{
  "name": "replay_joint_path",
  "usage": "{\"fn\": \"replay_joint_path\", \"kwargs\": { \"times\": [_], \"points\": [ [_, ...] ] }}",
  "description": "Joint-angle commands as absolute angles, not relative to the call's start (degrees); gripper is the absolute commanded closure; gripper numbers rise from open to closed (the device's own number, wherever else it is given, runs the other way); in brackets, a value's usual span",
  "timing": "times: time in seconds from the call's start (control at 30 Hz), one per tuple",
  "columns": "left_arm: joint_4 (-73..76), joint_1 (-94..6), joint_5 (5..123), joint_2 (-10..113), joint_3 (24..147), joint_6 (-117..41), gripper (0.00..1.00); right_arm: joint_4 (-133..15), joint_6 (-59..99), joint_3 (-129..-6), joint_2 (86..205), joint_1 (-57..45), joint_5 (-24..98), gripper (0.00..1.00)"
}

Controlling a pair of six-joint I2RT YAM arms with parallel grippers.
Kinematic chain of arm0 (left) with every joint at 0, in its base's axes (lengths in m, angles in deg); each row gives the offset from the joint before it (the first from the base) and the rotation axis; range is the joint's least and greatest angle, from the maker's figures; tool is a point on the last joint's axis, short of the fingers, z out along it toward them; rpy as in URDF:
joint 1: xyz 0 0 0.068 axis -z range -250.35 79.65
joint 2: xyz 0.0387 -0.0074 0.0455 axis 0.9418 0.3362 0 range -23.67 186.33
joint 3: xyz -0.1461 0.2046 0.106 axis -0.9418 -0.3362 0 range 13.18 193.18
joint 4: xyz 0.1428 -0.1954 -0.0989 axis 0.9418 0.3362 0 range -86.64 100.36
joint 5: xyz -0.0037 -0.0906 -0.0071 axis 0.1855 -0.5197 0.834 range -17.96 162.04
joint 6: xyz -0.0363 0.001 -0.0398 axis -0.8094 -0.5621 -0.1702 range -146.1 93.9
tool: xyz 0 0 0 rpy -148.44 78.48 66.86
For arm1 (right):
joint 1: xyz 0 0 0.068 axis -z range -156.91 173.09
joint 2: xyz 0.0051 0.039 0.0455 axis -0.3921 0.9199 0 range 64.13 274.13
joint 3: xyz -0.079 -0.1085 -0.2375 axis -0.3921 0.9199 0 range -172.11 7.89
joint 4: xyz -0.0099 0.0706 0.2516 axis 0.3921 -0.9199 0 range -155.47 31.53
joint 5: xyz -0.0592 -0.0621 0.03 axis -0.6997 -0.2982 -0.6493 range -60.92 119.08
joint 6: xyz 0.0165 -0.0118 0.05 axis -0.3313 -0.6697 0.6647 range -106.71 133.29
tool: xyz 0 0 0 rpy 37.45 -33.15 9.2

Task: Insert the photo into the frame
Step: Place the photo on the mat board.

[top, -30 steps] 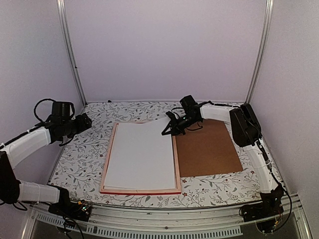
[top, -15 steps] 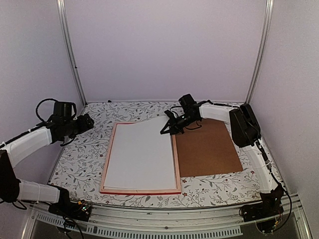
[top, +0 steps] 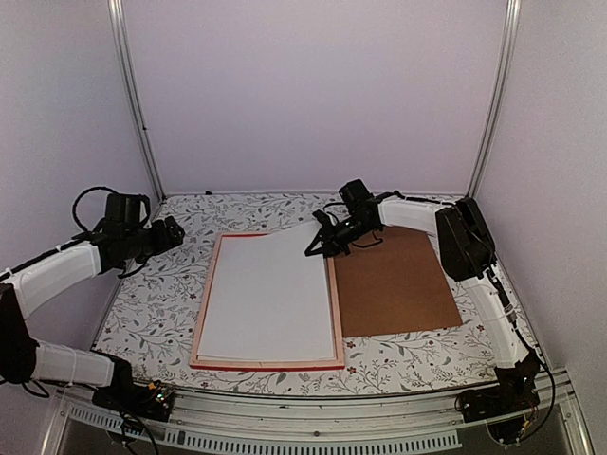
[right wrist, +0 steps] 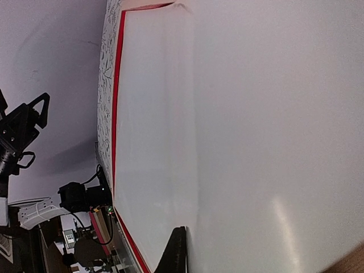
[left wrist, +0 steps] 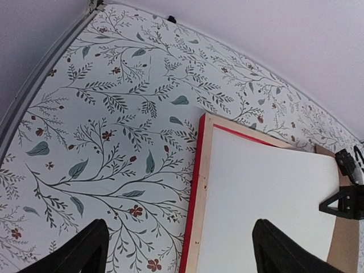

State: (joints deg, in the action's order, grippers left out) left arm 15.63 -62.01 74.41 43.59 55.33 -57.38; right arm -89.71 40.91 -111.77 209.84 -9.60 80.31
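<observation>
The frame (top: 211, 296) lies flat mid-table with its pale wood back up and red edges showing. Inside it rests the photo (top: 270, 294), showing only a plain white side. The photo's far right corner curls up off the frame, and my right gripper (top: 316, 248) is shut on that corner. From the right wrist, one dark finger (right wrist: 177, 250) presses on the white photo (right wrist: 256, 125); the other finger is hidden beneath it. My left gripper (top: 175, 230) hovers open and empty over the table, left of the frame's far left corner. Its fingers straddle the frame's left rail (left wrist: 202, 187) in the left wrist view.
A plain brown backing board (top: 394, 284) lies flat against the frame's right side, under the right arm. A floral cloth (top: 161, 303) covers the table. White walls and metal posts (top: 137, 104) close in the back and sides.
My left gripper has moved a little to the right, toward the frame. The right gripper keeps hold of the raised corner and has barely shifted.
</observation>
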Motion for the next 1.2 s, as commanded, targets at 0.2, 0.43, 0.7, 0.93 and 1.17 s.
{"fn": "replay_joint_path", "kwargs": {
  "times": [0.2,0.43,0.7,0.93,1.17],
  "points": [
    [14.0,-60.7,74.0,44.5,54.2,-56.9,0.10,-90.0,40.4,-114.7,211.9,-10.0,78.2,0.92],
    [13.9,-60.4,74.0,44.7,54.2,-57.0,0.10,-90.2,40.0,-115.0,212.1,-10.4,78.2,0.87],
    [13.7,-60.2,74.1,44.7,54.1,-57.0,0.10,-90.6,39.9,-115.0,211.9,-10.8,78.1,0.79],
    [13.7,-60.0,74.0,44.5,53.9,-56.9,0.10,-91.9,38.5,-114.8,210.2,-10.8,74.7,0.58],
    [13.6,-59.9,73.8,44.3,53.6,-56.7,0.10,-92.7,38.0,-114.9,208.9,-10.8,72.7,0.48]
  ]
}}
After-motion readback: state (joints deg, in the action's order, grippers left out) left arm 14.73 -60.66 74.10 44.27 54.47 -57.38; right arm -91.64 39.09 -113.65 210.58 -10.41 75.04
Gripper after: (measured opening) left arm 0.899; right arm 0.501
